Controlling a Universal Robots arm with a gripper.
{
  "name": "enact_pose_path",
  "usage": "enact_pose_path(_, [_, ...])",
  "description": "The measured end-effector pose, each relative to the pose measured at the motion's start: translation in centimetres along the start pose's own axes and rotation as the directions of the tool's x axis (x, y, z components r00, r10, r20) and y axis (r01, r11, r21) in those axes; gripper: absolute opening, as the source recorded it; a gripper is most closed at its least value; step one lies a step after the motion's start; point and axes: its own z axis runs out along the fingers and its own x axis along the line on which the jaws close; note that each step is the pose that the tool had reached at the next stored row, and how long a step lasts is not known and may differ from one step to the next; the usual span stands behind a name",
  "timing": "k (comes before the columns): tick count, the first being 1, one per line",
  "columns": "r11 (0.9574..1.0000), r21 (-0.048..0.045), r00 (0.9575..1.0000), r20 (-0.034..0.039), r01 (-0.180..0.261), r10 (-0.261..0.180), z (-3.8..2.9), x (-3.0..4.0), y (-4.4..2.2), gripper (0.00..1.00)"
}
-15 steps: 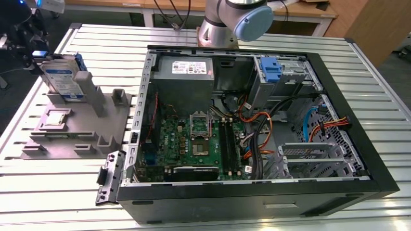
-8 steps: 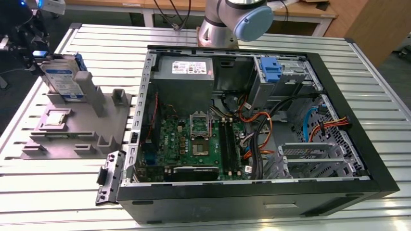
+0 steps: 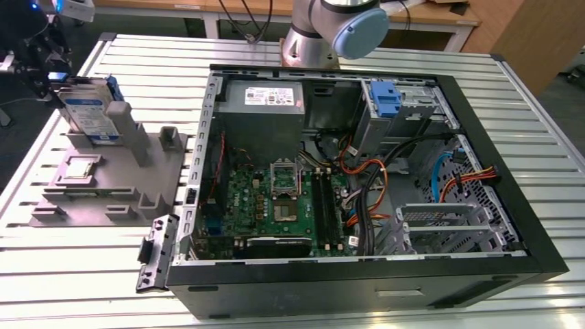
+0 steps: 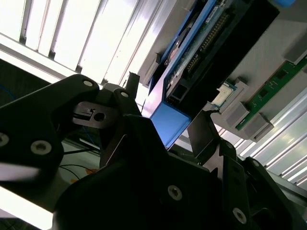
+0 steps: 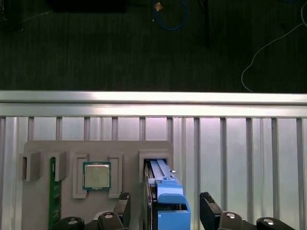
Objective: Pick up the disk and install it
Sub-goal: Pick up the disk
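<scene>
Disk is standing on edge in a slot of the grey stand, right under our gripper — we are straddling it with fingers apart, one facing each flat side, neither touching. Its blue frame is pointing up at us. A processor chip and memory stick are sitting in neighbouring slots, and the stand's posts are rising just beside the disk. The open computer case is lying well apart, toward the exterior view's right.

Silver arm w/ blue cap — black fingers (screws showing).
</scene>
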Motion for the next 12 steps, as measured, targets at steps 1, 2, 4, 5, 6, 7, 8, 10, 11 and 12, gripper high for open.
enact_pose_path(1, [1.0000, 0.0000, 1.0000, 0.0000, 0.000, 0.000, 0.03, 0.00, 0.00, 0.67])
enact_pose_path(2, [1.0000, 0.0001, 1.0000, 0.0000, 0.000, 0.000, 0.14, 0.00, -0.01, 0.67])
enact_pose_path(4, [1.0000, 0.0004, 1.0000, 0.0002, 0.000, 0.000, 0.14, 0.00, 0.00, 0.67])
enact_pose_path(5, [1.0000, 0.0003, 1.0000, 0.0002, 0.000, 0.000, 0.13, 0.00, 0.00, 0.67])
enact_pose_path(6, [1.0000, 0.0001, 1.0000, 0.0001, 0.000, 0.000, 0.11, 0.00, 0.00, 0.67])
enact_pose_path(7, [1.0000, 0.0001, 1.0000, 0.0001, 0.000, 0.000, 0.10, 0.00, 0.00, 0.67])
enact_pose_path(8, [1.0000, 0.0001, 1.0000, 0.0001, 0.000, 0.000, 0.10, 0.00, 0.00, 0.67])
enact_pose_path(10, [1.0000, -0.0001, 1.0000, 0.0000, 0.000, 0.000, 0.06, 0.00, 0.00, 0.67])
enact_pose_path(11, [1.0000, 0.0000, 1.0000, 0.0001, 0.000, 0.000, 0.08, 0.00, 0.00, 0.67])
enact_pose_path(12, [1.0000, 0.0001, 1.0000, 0.0001, 0.000, 0.000, 0.08, 0.00, 0.00, 0.67])
